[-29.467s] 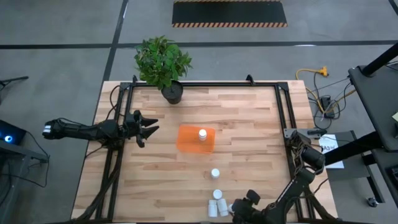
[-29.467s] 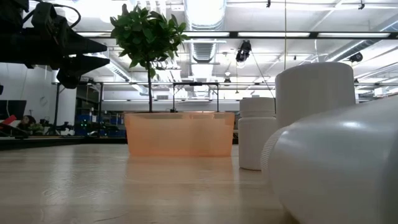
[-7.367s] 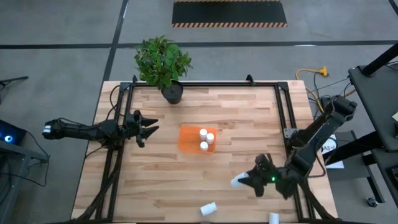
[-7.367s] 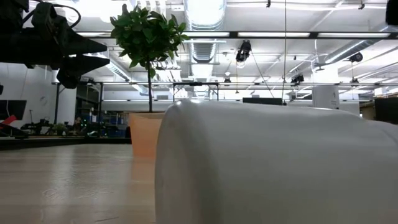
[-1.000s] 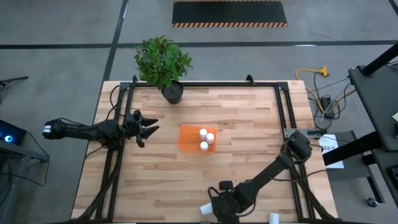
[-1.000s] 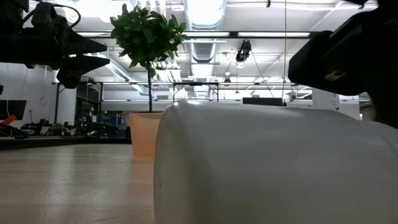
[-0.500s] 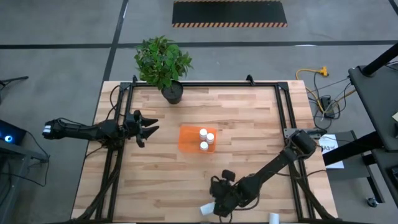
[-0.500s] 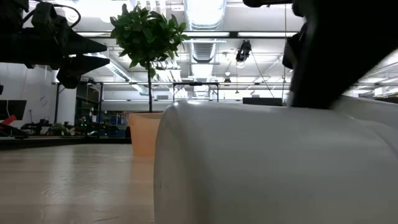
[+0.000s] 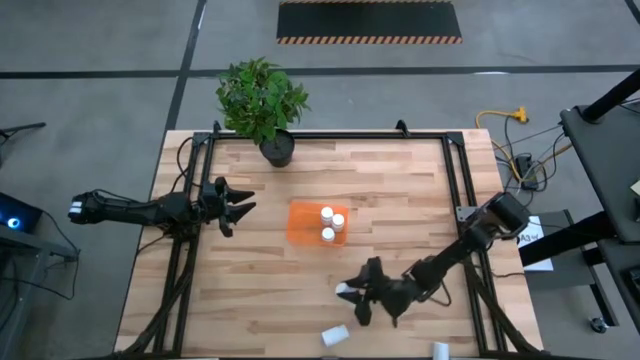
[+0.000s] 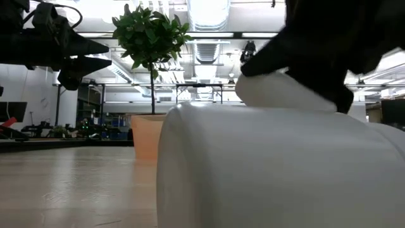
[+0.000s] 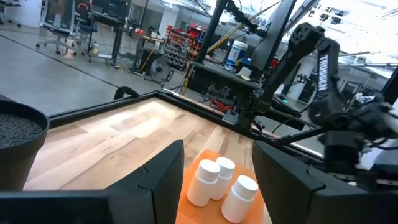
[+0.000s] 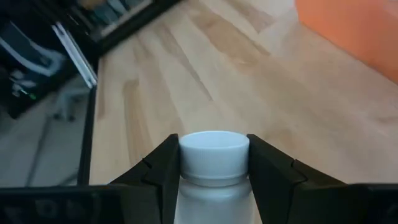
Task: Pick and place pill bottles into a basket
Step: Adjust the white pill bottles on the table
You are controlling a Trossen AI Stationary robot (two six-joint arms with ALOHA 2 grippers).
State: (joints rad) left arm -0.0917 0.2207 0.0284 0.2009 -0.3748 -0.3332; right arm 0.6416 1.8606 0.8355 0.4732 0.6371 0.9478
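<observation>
Two bottles are lying loose at the near edge. Right gripper [image 9: 352,296] is clamping a fourth bottle [image 12: 213,151], lifting it basketward. Three bottles [image 9: 328,223] are standing in the basket [image 9: 300,222]. Left gripper [image 9: 240,204], partly open, is idling beyond.

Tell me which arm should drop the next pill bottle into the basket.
The right. Its gripper is already shut on a pill bottle just short of the orange basket, which holds three bottles. The left gripper hangs empty and open at the table's left edge.
</observation>
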